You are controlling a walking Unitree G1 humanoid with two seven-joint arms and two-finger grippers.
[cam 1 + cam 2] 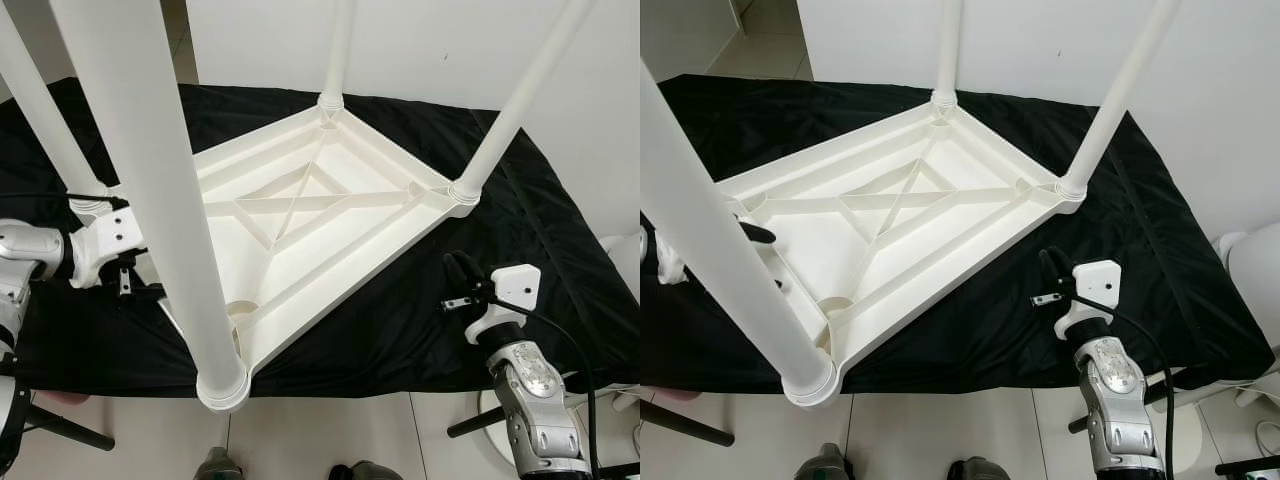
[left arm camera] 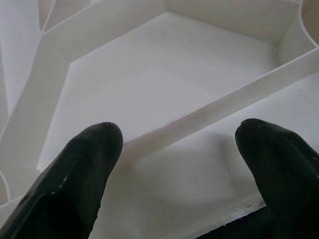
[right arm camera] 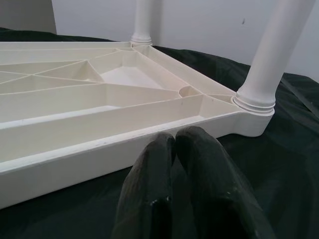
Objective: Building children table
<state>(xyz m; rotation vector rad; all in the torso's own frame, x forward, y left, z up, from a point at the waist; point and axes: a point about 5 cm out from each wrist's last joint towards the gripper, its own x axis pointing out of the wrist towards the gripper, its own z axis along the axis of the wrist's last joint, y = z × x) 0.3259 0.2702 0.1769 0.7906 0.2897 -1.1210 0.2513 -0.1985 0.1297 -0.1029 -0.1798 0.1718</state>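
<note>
The left gripper [image 2: 174, 144], fingers spread over the upturned tabletop [image 1: 330, 215] rim, seems poised to grip, all four legs [image 1: 150, 200] seated; right gripper [image 3: 184, 149] pressed together beside it.

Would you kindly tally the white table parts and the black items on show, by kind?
White legs: 4 (one is)
White tabletop, upside down: 1
Black cloth: 1
Grippers: 2 (left gripper, jaws open; right gripper, jaws shut)
Total: 8
</note>
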